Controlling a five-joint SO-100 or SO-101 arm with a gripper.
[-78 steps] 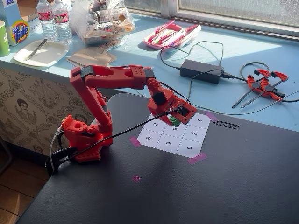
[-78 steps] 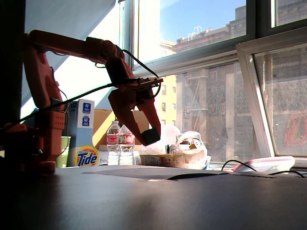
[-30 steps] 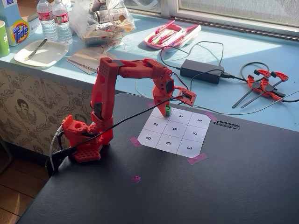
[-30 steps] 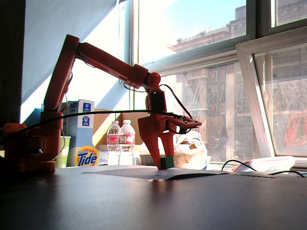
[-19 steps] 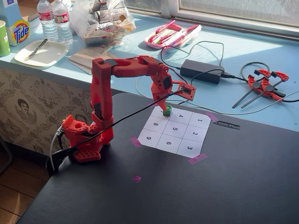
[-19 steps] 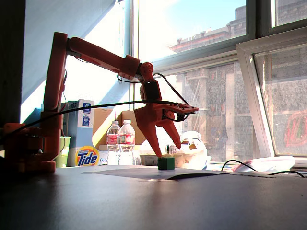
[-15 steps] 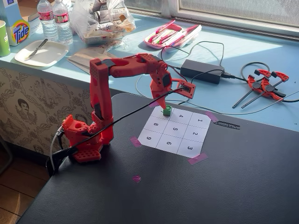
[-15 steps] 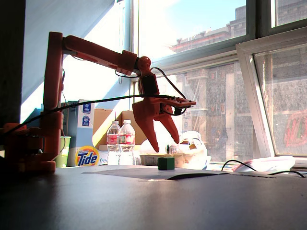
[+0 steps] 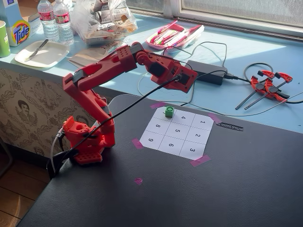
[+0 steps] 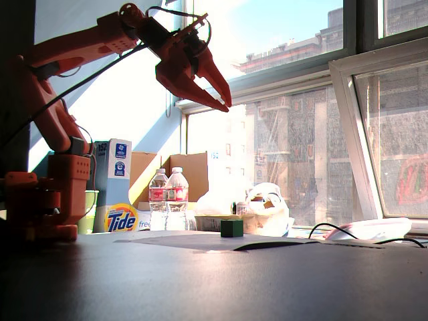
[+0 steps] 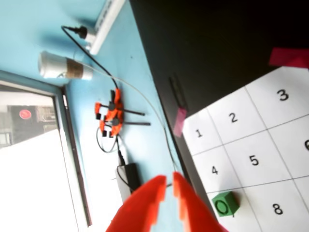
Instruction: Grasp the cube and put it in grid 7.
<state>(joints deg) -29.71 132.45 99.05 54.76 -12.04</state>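
The small green cube (image 9: 168, 112) rests on the numbered paper sheet (image 9: 189, 142), in the corner cell beside 4 and 8, which is grid 7 (image 9: 160, 114); the cube hides the printed digit. My red gripper (image 9: 185, 81) hangs high above the sheet, well clear of the cube. In the low fixed view the gripper (image 10: 226, 105) is near the top, with the cube (image 10: 231, 228) far below on the table. In the wrist view the fingers (image 11: 186, 203) stand almost together with nothing between them, and the cube (image 11: 225, 204) lies to their right in grid 7 (image 11: 243, 221).
Behind the black table runs a light blue sill with a power brick (image 9: 204, 72), red clamps (image 9: 270, 85), a pink case (image 9: 173, 35), a plate (image 9: 41, 53) and water bottles (image 9: 56, 21). Pink tape (image 9: 199, 161) holds the sheet's corners. The arm's base (image 9: 85, 139) stands left of the sheet.
The gripper let go of the cube in the corner cell, then rose and drew back toward the base. Its jaws have come together. The cube has stayed put.
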